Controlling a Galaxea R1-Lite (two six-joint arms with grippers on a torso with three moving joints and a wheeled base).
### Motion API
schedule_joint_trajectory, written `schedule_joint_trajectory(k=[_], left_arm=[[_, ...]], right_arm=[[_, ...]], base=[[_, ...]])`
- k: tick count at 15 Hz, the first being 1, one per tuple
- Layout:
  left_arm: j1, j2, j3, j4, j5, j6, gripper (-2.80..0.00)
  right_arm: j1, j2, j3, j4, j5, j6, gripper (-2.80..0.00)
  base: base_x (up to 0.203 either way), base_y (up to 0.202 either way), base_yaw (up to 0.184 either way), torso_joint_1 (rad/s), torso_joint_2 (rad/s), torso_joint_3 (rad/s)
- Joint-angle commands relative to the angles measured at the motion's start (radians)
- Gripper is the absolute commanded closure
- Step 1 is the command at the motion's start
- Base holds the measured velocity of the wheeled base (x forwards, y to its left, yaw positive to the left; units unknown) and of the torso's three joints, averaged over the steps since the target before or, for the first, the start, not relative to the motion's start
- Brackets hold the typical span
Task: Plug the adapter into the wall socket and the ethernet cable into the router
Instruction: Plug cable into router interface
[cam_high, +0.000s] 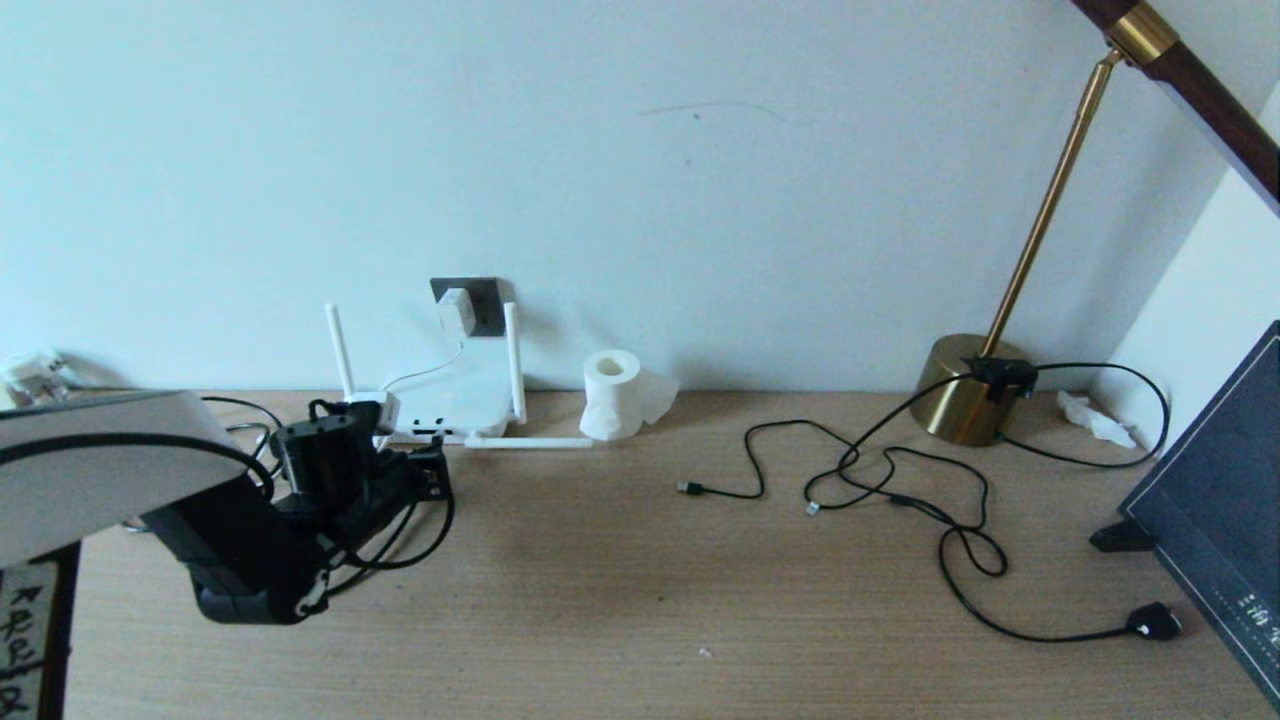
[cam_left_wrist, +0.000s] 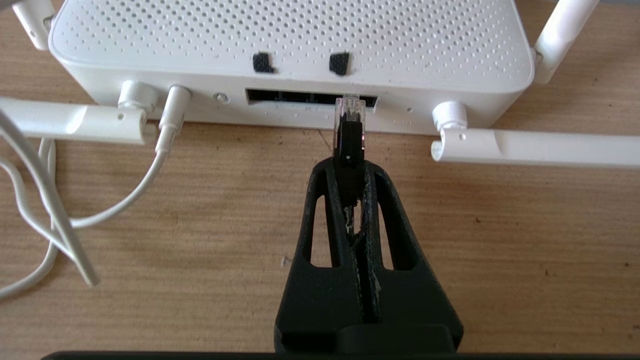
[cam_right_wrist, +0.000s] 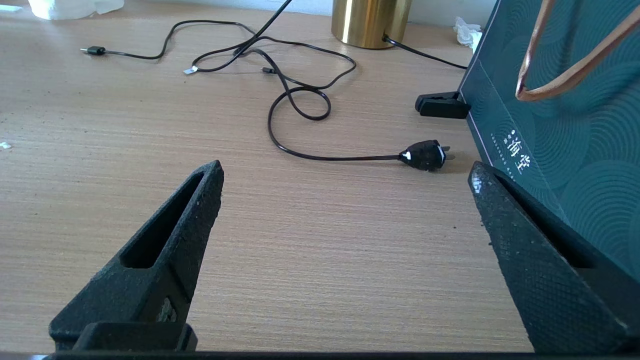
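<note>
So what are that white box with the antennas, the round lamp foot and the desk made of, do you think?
The router looks like matte white moulded plastic: rounded edges, rows of tiny vent holes. The lamp base seems to be brushed brass or brass-plated metal, judging by its golden sheen. The tabletop shows fine, even, light wood grain, so wood or a wood-look laminate; I cannot tell which.

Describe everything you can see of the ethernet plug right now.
The ethernet cable ends in a clear clip-type plug on a black boot. The left pincer is shut on the boot and holds it level, pointing at the router. The clear tip sits at the dark port slot's mouth, toward one end; whether it is seated is unclear.
</note>
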Motion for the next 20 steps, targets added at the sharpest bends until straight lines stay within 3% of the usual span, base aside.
schedule_joint_trajectory(k=[1,16,18,20], left_arm=[[-0.001,-0.011,0.01,-0.006,0.001,0.0,0.0],[0.005,-0.033,0.029,0.002,-0.001,-0.004,0.0],[0.005,-0.052,0.032,0.047,-0.002,-0.004,0.0],[0.005,-0.092,0.028,0.188,-0.004,-0.006,0.0]], right_arm=[[0.0,0.002,0.0,0.0,0.001,0.0,-2.8],[0.0,0.002,0.0,0.0,0.001,0.0,-2.8],[0.0,0.002,0.0,0.0,0.001,0.0,-2.8],[0.0,0.002,0.0,0.0,0.001,0.0,-2.8]], base=[[0.0,0.0,0.0,0.0,0.0,0.0],[0.0,0.0,0.0,0.0,0.0,0.0],[0.0,0.0,0.0,0.0,0.0,0.0],[0.0,0.0,0.0,0.0,0.0,0.0]])
